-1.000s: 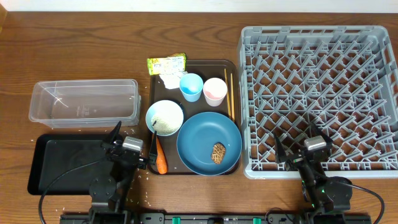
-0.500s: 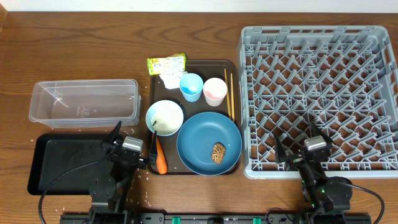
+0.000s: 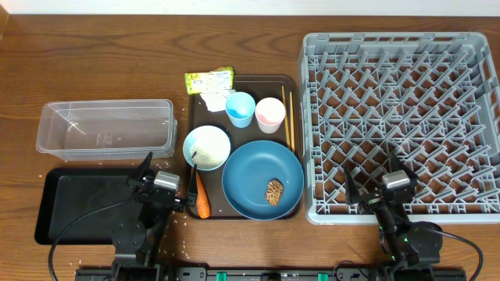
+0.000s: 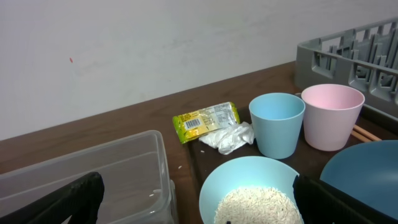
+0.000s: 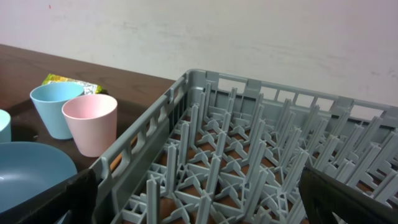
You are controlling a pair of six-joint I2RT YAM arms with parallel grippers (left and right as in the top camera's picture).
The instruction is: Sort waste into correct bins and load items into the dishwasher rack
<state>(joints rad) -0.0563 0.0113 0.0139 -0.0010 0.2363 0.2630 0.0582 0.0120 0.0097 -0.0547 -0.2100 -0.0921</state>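
Table (image 3: 117, 62), rice (image 3: 208, 149) in bowl (image 3: 187, 143), brown piece (image 3: 274, 192) on plate (image 3: 248, 173)

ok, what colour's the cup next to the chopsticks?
Pink. The cup shows best in the left wrist view.

I find a dark wood-grain table (image 3: 117, 55) carrying four large items directly. At left, a clear tub (image 3: 101, 133) sits farther from me and a black tray (image 3: 78, 207) nearer, close together. A brown serving tray (image 3: 258, 79) occupies the centre. The grey dishwasher rack (image 3: 398, 117) stands just beside it at right. A green-yellow snack wrapper (image 3: 209, 80) lies at the serving tray's far left corner, possibly overlapping its rim. Small white specks (image 3: 176, 221) dot the wood near the black tray.
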